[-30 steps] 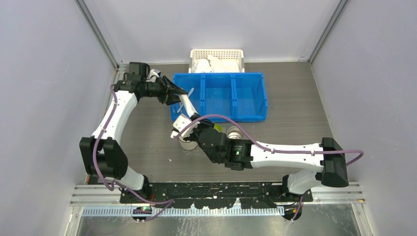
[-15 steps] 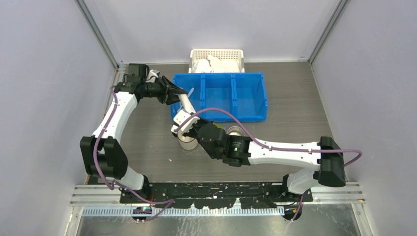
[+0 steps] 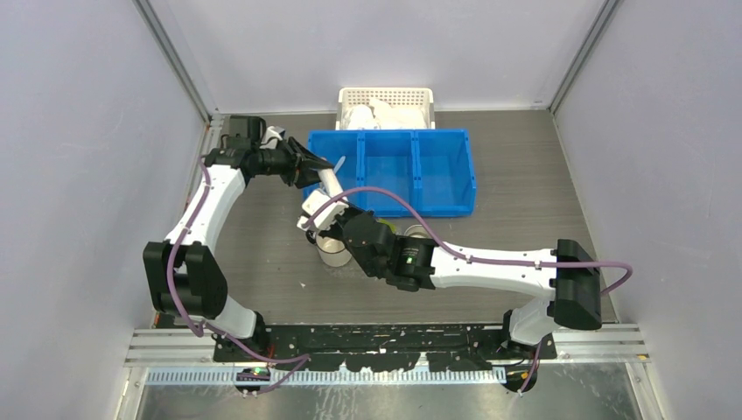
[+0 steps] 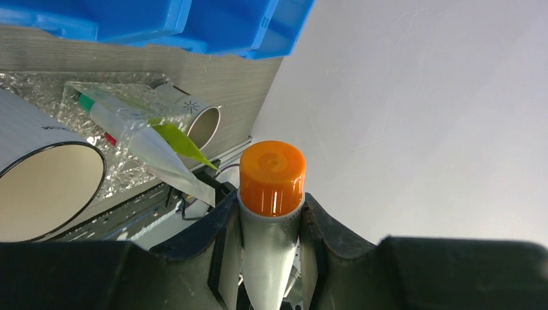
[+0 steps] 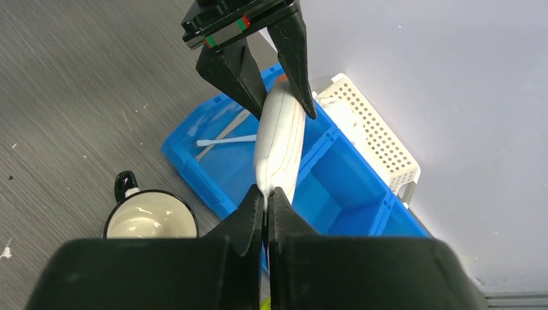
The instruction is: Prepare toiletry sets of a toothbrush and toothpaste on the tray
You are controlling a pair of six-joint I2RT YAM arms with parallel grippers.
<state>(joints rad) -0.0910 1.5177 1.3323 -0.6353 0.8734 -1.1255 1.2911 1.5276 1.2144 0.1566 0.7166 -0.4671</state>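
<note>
A white toothpaste [image 5: 278,135] tube with an orange cap [image 4: 272,175] hangs in the air between both arms, over the blue bin's left compartment. My left gripper [image 4: 271,208] [image 3: 317,166] is shut on it just under the cap. Pinching the tube's flat crimped end, my right gripper [image 5: 266,194] [image 3: 336,204] is shut too. A slim white toothbrush [image 5: 226,139] lies in the bin's left compartment. The clear tray [image 4: 32,87] shows in the left wrist view with a second toothpaste [image 4: 158,152], white with a green leaf, on it. In the top view my right arm hides the tray.
The blue three-compartment bin [image 3: 442,175] stands at the back, a white perforated basket [image 3: 386,106] behind it. A cream mug [image 5: 152,223] with a black handle sits below the held tube. Another cup [image 3: 418,234] stands by my right forearm.
My right gripper has closed on the flat end of the tube in my left gripper. The left arm has barely moved.
</note>
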